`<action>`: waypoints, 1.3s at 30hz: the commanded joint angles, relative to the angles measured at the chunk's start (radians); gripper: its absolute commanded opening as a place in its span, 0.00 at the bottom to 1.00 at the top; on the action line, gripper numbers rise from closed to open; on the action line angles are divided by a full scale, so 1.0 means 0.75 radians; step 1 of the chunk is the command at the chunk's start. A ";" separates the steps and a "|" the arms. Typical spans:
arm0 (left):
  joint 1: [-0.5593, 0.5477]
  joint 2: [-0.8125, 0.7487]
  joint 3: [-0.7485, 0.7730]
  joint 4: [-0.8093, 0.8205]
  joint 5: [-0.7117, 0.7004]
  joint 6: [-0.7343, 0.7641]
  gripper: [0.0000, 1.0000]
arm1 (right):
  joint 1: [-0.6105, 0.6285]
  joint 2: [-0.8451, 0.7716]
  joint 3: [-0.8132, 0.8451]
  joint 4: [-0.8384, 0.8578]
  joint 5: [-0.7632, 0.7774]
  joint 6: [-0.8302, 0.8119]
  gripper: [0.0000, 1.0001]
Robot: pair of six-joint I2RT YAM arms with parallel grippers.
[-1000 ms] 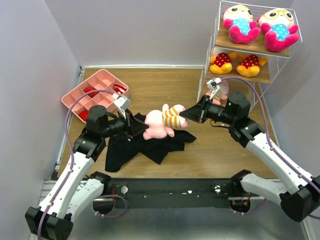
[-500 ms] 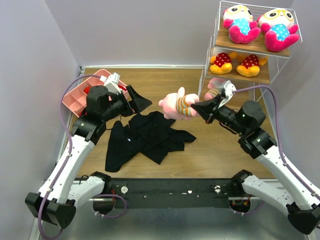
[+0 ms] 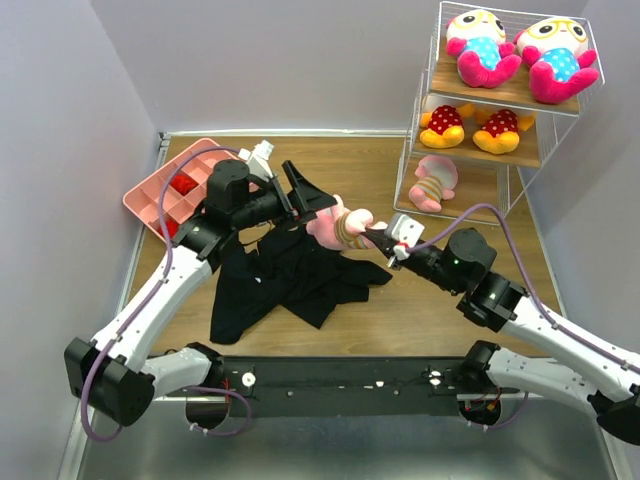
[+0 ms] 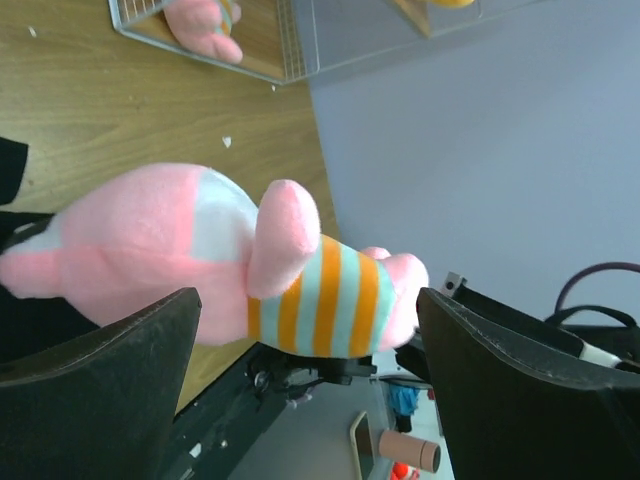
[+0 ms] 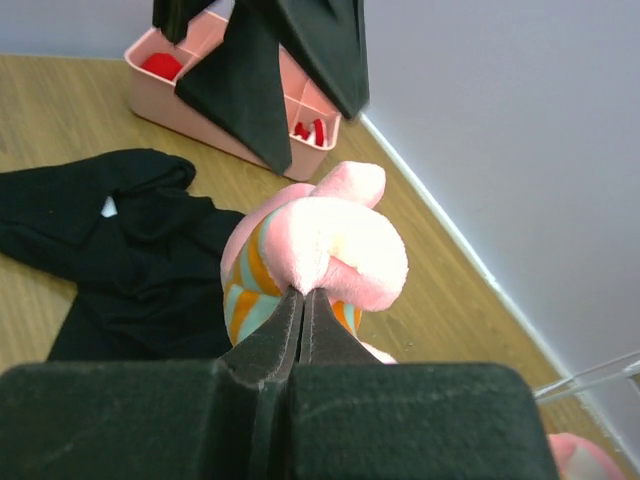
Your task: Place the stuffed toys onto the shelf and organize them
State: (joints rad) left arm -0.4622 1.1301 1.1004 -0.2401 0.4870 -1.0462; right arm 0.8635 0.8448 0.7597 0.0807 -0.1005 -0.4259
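Wooden table [image 3: 450, 300] is being enclosed by pale grey walls [image 3: 300, 60], and the shelf [image 3: 524, 157] is being kept at its far right corner. On the top tier two blue-dotted toys [image 3: 478, 47] [image 3: 556, 58] are being seated side by side. On the middle tier two yellow-orange toys [image 3: 444, 124] [image 3: 500, 128] are being lined up the same way. One pale pink striped toy [image 3: 433, 181] is being left lying on the bottom tier.

A second pale pink striped toy [image 3: 340, 225] [image 4: 200, 250] [image 5: 320, 250] is being held up near the middle of the table, over the far edge of the black garment [image 3: 280, 280] [image 5: 120, 250]. It is being pinched at one pink limb by the right gripper [image 3: 382, 238] [image 5: 302, 300], whose jaws are being pressed together on the plush.

The left gripper [image 3: 318, 200] [image 4: 307, 300] is being held just beside the same toy with its jaws spread wide, one on each side of the striped body; whether they are touching it cannot be told. A pink tray [image 3: 140, 200] is being kept at the far left.
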 commanded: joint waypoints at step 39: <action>-0.149 0.091 -0.449 1.539 0.322 0.262 0.00 | 0.274 -0.533 -0.182 -0.435 0.721 1.985 0.81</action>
State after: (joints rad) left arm -0.5674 1.2259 0.7547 0.7860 0.6479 -0.8433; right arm 1.0615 0.5446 0.6708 -0.1745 0.2623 0.8932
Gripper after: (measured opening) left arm 0.005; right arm 0.820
